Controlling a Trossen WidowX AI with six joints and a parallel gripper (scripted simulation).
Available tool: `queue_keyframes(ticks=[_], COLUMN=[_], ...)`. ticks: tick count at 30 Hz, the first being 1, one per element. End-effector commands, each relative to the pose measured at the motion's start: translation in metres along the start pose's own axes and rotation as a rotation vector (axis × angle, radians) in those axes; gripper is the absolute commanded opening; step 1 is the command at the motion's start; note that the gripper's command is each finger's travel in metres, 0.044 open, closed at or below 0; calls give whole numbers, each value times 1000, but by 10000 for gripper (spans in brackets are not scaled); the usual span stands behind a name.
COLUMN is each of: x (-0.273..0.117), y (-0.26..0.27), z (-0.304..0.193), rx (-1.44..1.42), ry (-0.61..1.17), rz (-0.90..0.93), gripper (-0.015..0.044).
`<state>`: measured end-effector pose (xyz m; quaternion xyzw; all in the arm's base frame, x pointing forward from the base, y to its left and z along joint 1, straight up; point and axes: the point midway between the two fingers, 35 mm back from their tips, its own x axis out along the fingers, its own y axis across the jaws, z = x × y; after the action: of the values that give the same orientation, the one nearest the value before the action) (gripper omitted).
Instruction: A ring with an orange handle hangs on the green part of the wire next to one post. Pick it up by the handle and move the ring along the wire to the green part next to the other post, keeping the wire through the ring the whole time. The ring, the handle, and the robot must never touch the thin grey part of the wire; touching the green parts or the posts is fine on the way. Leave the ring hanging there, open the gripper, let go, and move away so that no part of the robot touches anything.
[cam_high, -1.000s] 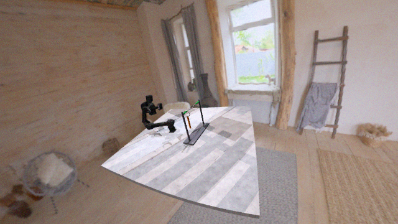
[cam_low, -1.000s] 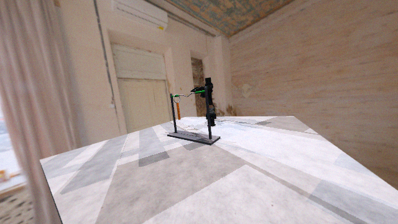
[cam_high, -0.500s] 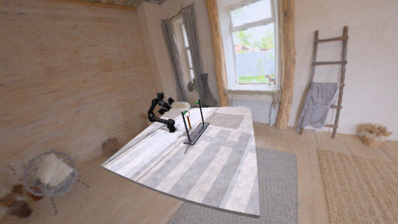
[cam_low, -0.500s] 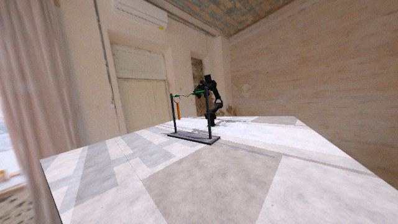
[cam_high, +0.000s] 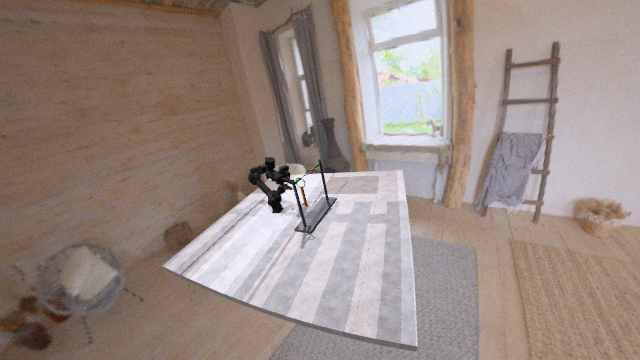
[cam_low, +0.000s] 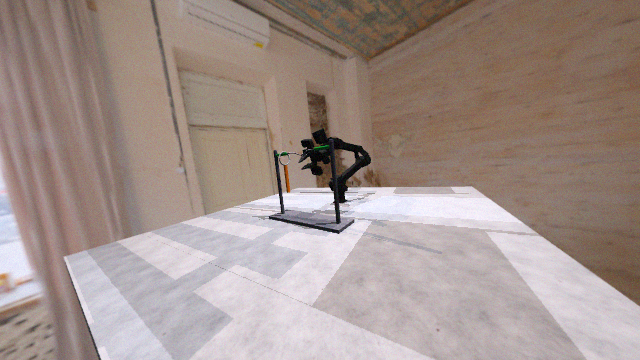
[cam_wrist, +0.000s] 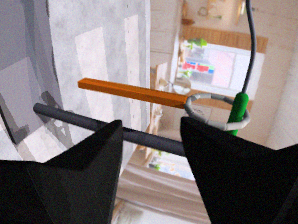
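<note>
The desk (cam_high: 360, 300) (cam_low: 400, 280) (cam_wrist: 112, 20) is carrying everything, its top showing pale and grey patches. The black arm (cam_high: 270, 192) (cam_low: 357, 156) is rising from it and reaching toward the stand, bending at its joints. The stand's dark base (cam_high: 317, 215) (cam_low: 312, 220) is lying flat on the desk, holding up two upright posts: the ring's post (cam_high: 300, 207) (cam_low: 279, 185) (cam_wrist: 150, 140) and the other post (cam_high: 323, 182) (cam_low: 335, 185). Between their tops the wire (cam_high: 308, 175) (cam_low: 296, 153) (cam_wrist: 252, 55) is running, thin and grey along its middle. The claw (cam_high: 289, 186) (cam_low: 301, 165) (cam_wrist: 152, 125) is standing partly open, its fingers parting around nothing. The orange handle (cam_high: 303, 196) (cam_low: 287, 179) (cam_wrist: 132, 93) is hanging down from the ring beside the post, apart from the fingertips in the wrist view. The ring (cam_high: 304, 184) (cam_low: 284, 165) (cam_wrist: 215, 96) is hanging around the near green part (cam_high: 298, 180) (cam_low: 284, 153) (cam_wrist: 240, 107), just beside its post, with the wire passing through it. The far green part (cam_high: 317, 165) (cam_low: 321, 147) is adjoining the other post.
</note>
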<state>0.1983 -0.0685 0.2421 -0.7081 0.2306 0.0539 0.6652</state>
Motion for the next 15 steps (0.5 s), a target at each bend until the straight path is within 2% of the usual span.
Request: queue_keyframes(ticks=[1,8,15], x=[26,52,60], y=[20,53,88], z=[-3,-12,-20], rx=[245,675,1108], ry=[-59,-160,-271], rz=[23,41,60], gripper=[160,160,160])
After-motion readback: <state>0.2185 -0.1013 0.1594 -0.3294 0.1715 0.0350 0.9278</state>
